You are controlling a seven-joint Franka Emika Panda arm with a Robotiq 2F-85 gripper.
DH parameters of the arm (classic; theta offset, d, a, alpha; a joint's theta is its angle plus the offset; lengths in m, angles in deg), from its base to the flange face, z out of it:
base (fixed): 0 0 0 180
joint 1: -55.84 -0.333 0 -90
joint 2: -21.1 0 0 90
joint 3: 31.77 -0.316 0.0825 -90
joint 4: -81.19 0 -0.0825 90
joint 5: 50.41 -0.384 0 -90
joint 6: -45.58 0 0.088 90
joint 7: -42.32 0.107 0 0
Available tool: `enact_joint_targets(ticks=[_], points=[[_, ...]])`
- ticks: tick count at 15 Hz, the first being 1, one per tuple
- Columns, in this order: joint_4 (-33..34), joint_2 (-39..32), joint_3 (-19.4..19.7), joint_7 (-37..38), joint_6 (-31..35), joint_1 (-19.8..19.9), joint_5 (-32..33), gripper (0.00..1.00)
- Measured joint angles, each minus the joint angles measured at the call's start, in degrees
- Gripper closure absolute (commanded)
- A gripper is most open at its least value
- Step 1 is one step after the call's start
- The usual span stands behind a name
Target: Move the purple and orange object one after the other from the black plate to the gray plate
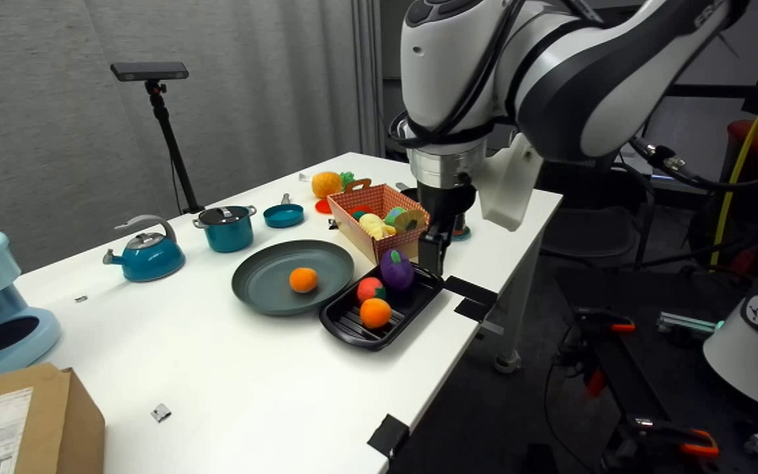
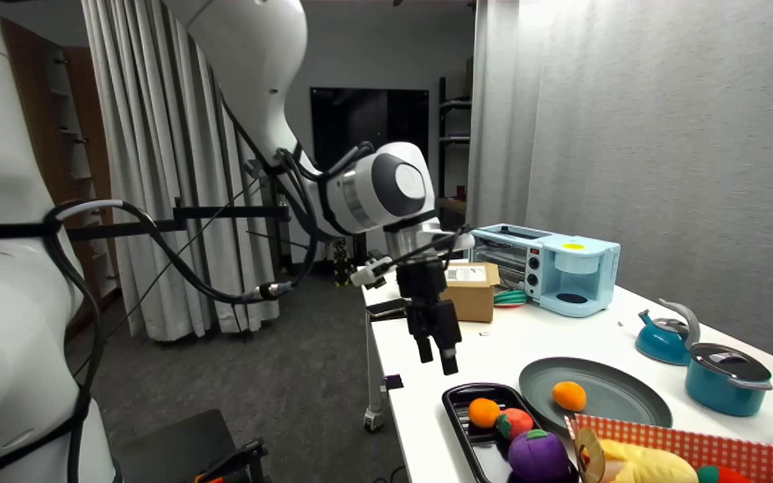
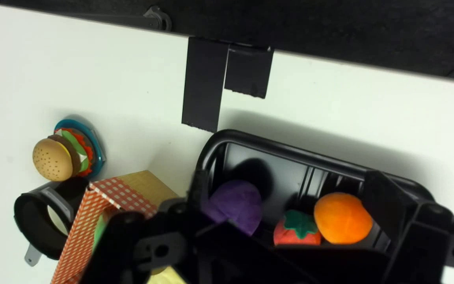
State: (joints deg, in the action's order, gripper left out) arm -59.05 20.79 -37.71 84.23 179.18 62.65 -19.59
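Note:
The purple object (image 1: 397, 270) sits in the black plate (image 1: 358, 341), a deep rectangular tray, at its end beside the checkered box. An orange object (image 1: 375, 313) lies in the same tray, with a red strawberry-like piece (image 1: 370, 289) between them. Another orange object (image 1: 303, 280) lies on the round gray plate (image 1: 267, 299); it also shows in an exterior view (image 2: 569, 396). My gripper (image 2: 437, 363) is open and empty above the tray. In the wrist view its fingers (image 3: 286, 181) stand wide apart, overlapping the edges of the purple (image 3: 239, 203) and orange (image 3: 343, 218) objects; its body hides the tray's lower part.
A red checkered box (image 1: 360, 234) with toy food stands against the tray's end. A teal pot (image 1: 229, 232), kettle (image 1: 152, 257) and small pan (image 1: 283, 215) stand behind the gray plate. A toy burger (image 3: 55, 157) lies near the box. The table edge runs close to the tray.

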Motion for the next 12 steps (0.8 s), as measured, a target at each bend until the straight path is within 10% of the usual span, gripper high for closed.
enact_joint_targets(ticks=[12], points=[[11.62,-19.73,12.67,0.68,9.90,-4.56,7.08,0.00]])
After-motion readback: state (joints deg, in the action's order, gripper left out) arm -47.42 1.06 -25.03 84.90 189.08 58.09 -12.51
